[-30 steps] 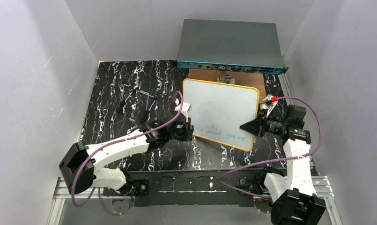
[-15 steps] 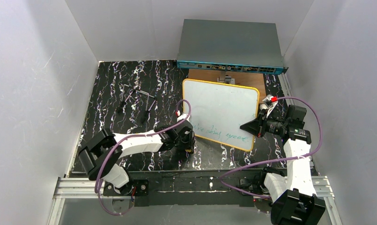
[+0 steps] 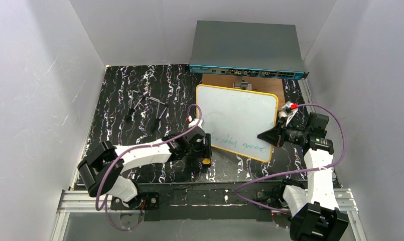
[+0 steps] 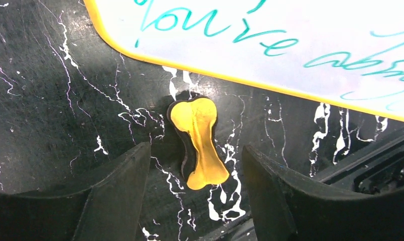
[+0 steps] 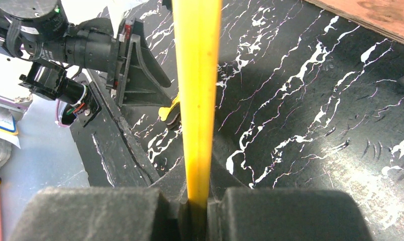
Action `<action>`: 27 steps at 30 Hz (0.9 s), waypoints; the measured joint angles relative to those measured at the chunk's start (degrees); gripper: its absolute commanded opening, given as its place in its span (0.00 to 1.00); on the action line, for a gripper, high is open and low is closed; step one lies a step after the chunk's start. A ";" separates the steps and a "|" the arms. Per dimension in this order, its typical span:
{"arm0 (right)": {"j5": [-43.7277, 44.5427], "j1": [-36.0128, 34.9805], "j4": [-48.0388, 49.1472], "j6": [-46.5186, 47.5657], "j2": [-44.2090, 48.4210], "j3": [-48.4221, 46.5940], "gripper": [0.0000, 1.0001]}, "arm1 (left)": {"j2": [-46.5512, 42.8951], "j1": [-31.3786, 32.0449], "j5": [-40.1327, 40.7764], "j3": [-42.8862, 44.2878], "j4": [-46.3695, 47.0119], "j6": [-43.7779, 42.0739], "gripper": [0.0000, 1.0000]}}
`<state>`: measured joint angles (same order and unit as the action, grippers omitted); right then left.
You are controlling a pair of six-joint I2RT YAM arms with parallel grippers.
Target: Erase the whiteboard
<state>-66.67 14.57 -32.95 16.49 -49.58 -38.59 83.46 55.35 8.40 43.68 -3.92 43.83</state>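
Here, the left gripper [image 4: 194, 155] gaped over the yellow eraser [image 4: 199, 140]; the right gripper [image 5: 197, 198] clamped the whiteboard [image 3: 237, 113] rim. Closing on the eraser looked due next.

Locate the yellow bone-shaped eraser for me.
In the left wrist view the eraser lies on the black marbled table, between the fingers of the open left pincer, just off the whiteboard and its yellow rim.

**Whiteboard, partly written**

A small rectangular whiteboard [image 3: 237, 115] with rounded corners and a thin orange-yellow rim is shown on the black marbled table [image 3: 114, 100], set slightly askew. Green-blue handwriting is carried along its near edge; the remaining surface is blank. Its right rim is clamped by the right gripper [image 3: 264, 135].
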 measured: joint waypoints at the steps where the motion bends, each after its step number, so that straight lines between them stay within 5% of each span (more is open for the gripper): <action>1: 0.00 0.00 0.00 0.00 0.00 0.00 0.01 | -0.50 0.00 0.00 0.13 -0.04 -0.20 0.67; 9: -0.15 0.00 -0.76 1.18 0.00 -0.28 0.01 | -11.17 -2.10 -1.51 -1.62 0.11 -5.70 0.94; 16: -0.87 -0.02 -5.75 7.30 -1.70 -2.82 0.01 | -28.59 -24.48 -16.33 -13.18 13.99 -11.56 0.98; 21: -1.33 -0.07 -10.25 11.80 -4.11 -5.31 0.01 | -19.28 -35.47 -30.21 -15.91 31.21 -8.81 0.98; 27: -1.75 -0.52 -12.22 13.40 -4.98 -6.01 0.01 | 0.35 -39.26 -44.74 -11.74 45.09 -4.92 0.98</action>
<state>-68.42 14.04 -45.17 29.89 -54.57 -44.60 83.81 16.10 -36.34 31.94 41.17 38.92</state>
